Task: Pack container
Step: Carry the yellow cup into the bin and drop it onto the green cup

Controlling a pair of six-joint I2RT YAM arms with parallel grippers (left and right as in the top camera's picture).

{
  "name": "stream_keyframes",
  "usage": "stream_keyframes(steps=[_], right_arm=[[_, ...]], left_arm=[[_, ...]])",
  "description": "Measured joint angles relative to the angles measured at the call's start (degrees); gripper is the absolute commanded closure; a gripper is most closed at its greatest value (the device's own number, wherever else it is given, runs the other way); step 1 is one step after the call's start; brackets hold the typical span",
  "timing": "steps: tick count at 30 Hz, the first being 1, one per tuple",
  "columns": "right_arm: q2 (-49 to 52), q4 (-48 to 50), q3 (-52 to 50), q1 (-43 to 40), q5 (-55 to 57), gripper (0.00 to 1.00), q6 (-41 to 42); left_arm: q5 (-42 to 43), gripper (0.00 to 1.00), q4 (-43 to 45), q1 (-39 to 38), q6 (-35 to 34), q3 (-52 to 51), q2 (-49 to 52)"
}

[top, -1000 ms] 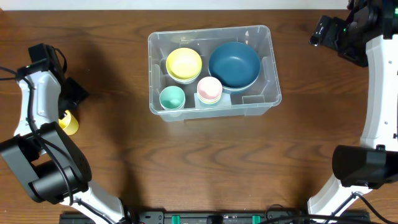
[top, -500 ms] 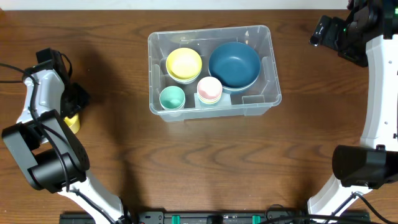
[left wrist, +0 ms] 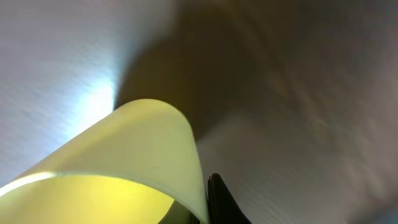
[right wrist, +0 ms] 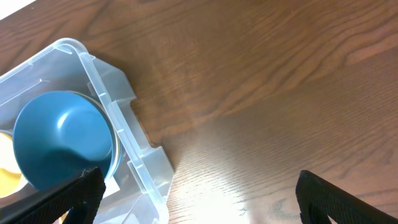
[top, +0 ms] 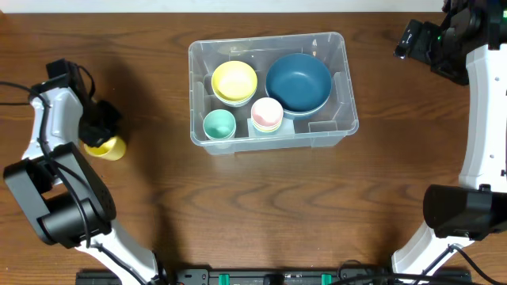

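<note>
Item 1, overhead view: the container (top: 272, 48), a clear bin, sits on the wooden table (top: 253, 214) toward 12 o'clock of centre. I count 4 pieces inside it: a dark blue bowl (top: 299, 82) toward 2 o'clock, a yellow bowl (top: 234, 81) toward 10 o'clock, a teal cup (top: 219, 124) at 7 o'clock and a pink cup (top: 267, 113) at 6 o'clock, touching the blue bowl. The left gripper (top: 99, 134) is far out at 9 o'clock, well apart from the bin, its jaws pinched on a yellow cup (top: 108, 148) at the table. The right gripper (top: 428, 39) is up at 2 o'clock, beyond the bin's corner

Item 2, left wrist view: the yellow cup (left wrist: 124, 162) fills the lower left, blurred, with 2 dark fingertips pinching its rim

Item 3, right wrist view: the right gripper (right wrist: 198, 180) has its jaws spread wide over bare wood, holding nothing; the container (right wrist: 118, 99) and blue bowl (right wrist: 62, 140) lie at 9 o'clock
</note>
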Motion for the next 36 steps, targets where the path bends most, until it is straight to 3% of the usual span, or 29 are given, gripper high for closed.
stream_keyframes(steps=[7, 17, 25, 36], right_arm=[[0.0, 0.0, 0.0, 0.0, 0.0, 0.01, 0.0], [0.0, 0.0, 0.0, 0.0, 0.0, 0.01, 0.0], [0.0, 0.0, 0.0, 0.0, 0.0, 0.01, 0.0], [0.0, 0.0, 0.0, 0.0, 0.0, 0.01, 0.0]], left_arm=[[7.9, 0.94, 1.5, -10.2, 2.5, 0.0, -10.1], [4.2, 0.94, 3.9, -30.5, 10.0, 0.5, -28.6], [-0.7, 0.95, 3.5, -42.2, 14.3, 0.5, -24.2], [-4.5, 0.95, 0.1, -43.4, 14.6, 0.5, -16.3]])
